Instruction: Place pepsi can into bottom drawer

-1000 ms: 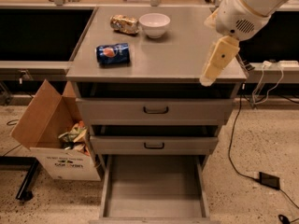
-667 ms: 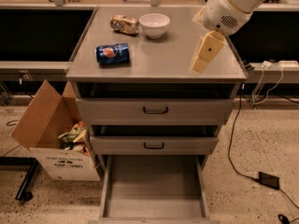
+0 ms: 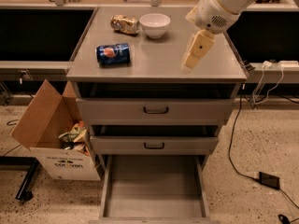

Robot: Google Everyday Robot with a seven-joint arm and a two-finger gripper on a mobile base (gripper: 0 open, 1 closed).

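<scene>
The pepsi can [image 3: 113, 53], dark blue with a red-and-white logo, lies on its side on the left part of the grey cabinet top [image 3: 159, 62]. The bottom drawer [image 3: 154, 186] is pulled out, and its grey floor is bare. My gripper [image 3: 191, 62] hangs from the white arm over the right part of the cabinet top, well to the right of the can and holding nothing.
A white bowl [image 3: 155, 25] and a tan-and-brown snack packet [image 3: 124, 24] stand at the back of the cabinet top. Two upper drawers with black handles [image 3: 155, 110] are slightly open. An open cardboard box [image 3: 56, 134] sits on the floor at left. Cables and a power brick [image 3: 269, 180] lie at right.
My gripper has moved left and inward over the cabinet top, from its right edge toward the middle. The can and the drawers have not moved.
</scene>
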